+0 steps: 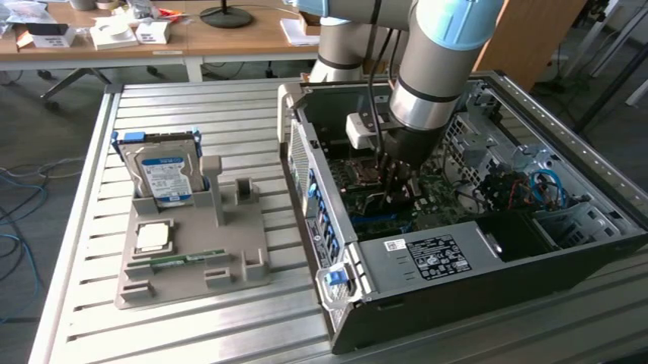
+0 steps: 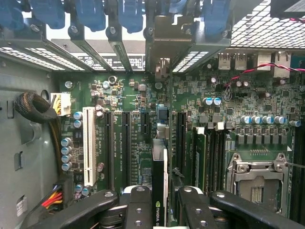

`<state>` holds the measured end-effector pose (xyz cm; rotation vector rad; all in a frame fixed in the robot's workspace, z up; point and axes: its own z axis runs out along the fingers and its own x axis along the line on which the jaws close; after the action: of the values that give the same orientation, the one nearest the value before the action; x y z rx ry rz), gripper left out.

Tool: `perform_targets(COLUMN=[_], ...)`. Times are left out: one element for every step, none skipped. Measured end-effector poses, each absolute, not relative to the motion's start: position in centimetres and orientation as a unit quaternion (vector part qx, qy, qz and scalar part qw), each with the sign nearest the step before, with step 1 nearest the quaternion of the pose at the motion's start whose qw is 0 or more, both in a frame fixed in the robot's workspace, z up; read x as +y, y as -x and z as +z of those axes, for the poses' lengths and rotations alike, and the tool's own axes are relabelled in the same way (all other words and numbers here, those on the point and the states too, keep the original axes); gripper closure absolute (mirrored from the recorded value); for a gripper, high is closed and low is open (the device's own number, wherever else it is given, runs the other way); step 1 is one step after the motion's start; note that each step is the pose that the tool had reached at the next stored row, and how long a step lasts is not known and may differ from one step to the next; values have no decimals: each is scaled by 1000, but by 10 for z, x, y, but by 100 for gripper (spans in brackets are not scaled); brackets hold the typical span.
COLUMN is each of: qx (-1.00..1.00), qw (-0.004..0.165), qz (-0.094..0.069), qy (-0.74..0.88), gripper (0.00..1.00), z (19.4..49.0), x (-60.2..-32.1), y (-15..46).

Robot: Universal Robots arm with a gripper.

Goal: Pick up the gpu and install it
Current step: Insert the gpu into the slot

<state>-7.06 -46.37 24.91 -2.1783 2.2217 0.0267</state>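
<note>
Gpu (image 2: 159,186) first: the thin dark card stands on edge between the fingers (image 2: 138,210) of the hand (image 2: 159,212), which is closed partway onto its two flat faces and holds it. In the wrist view the card runs straight out from the hand, its long axis in line with the long slots on the green motherboard (image 2: 143,95) below, and its far end sits just over the dark slot (image 2: 127,143) area between the white slot (image 2: 88,143) and the memory slots (image 2: 209,152); whether its edge already touches a slot I cannot tell. Beyond it, the metal card brackets with blue clips (image 2: 128,19) line the case's back wall. In the exterior view the arm reaches down into the open computer case (image 1: 456,258), the hand (image 1: 390,178) low over the board. Well apart, toward the exterior view's left, a grey holder (image 1: 193,258) on the bench (image 1: 81,189) carries a hard drive (image 1: 162,171) standing upright.
</note>
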Motion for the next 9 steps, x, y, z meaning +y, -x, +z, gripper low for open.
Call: perform_targets(qx=[714,714,714,714,714,714,714,714,714], qw=[15,15,15,15,15,15,15,15,15], qz=[9,9,9,9,9,9,9,9,9], qy=[700,700,700,700,700,700,700,700,700], gripper=[74,74,74,74,74,74,74,74,74], z=[249,249,249,249,249,249,249,249,249], x=[-464,-464,-464,-464,-464,-464,-464,-464,-464], y=[71,71,71,71,71,71,71,71,71])
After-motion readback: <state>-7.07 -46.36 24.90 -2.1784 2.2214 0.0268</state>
